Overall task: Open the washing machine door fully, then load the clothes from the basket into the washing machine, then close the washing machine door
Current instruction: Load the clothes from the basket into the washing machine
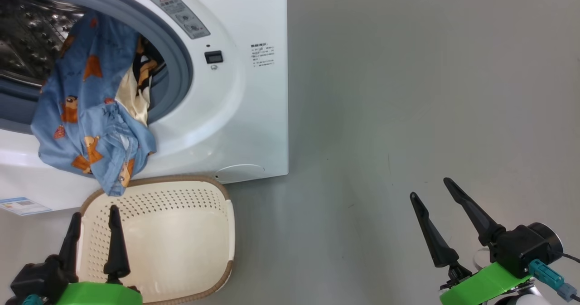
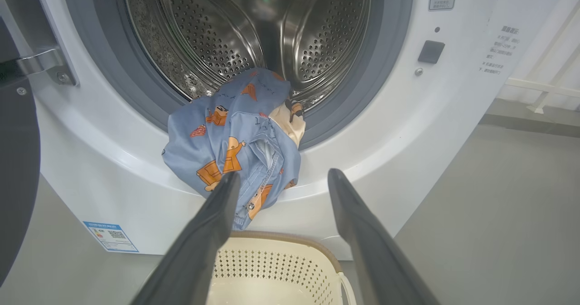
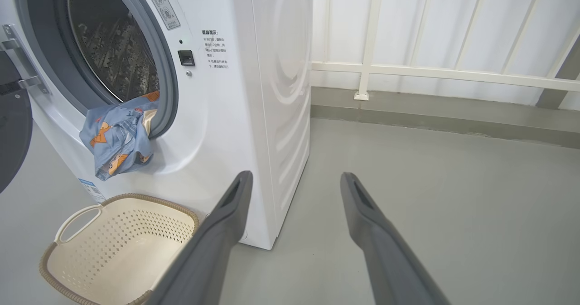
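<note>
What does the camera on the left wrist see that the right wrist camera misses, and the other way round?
Left wrist view: a straight look deep into the steel drum, between the open left fingers. Right wrist view: the side panel of the washing machine, beyond the open right fingers. Both: the clothes hanging half out over the grey gasket, above the empty basket.

washing machine door [image 2: 13,169] swung open | clothes [image 1: 90,114] hanging half out of washing machine [image 1: 253,114] | basket [image 1: 172,200] empty beneath
</note>
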Tool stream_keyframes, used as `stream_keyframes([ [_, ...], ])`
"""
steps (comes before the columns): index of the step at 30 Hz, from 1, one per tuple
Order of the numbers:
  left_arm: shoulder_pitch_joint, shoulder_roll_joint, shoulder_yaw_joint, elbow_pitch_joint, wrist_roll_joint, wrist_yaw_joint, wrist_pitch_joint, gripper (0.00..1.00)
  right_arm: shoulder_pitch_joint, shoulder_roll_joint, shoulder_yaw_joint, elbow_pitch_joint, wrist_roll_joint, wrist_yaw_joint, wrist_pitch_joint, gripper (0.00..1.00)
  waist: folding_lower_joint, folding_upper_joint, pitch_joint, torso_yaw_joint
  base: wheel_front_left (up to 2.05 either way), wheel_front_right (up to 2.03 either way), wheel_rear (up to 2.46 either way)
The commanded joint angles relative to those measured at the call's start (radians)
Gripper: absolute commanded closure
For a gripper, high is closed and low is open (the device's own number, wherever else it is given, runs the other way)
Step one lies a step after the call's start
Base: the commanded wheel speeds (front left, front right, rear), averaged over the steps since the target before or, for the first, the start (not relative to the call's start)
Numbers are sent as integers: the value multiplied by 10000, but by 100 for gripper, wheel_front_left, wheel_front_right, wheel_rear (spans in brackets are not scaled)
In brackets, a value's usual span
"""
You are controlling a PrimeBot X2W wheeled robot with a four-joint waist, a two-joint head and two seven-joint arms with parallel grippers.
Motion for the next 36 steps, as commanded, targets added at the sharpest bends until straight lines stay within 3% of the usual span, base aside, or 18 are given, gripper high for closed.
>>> stream_keyframes([
  [1, 48, 111, 325, -234, 29, 38, -63, 0, 76, -97, 220, -245, -104, 16, 3, 0, 0, 0, -13, 1, 0, 0, 0],
  [26, 5, 85, 237, -279, 79, 116, -63, 0, 15, -94, 258, -242, -85, 16, -16, 0, 0, 0, 132, -60, 0, 0, 0],
  [36, -1096, 122, 124, 941, -84, 314, 95, 0, -198, -224, 303, -317, -20, 16, -85, 0, 0, 0, 860, -236, 0, 0, 0],
])
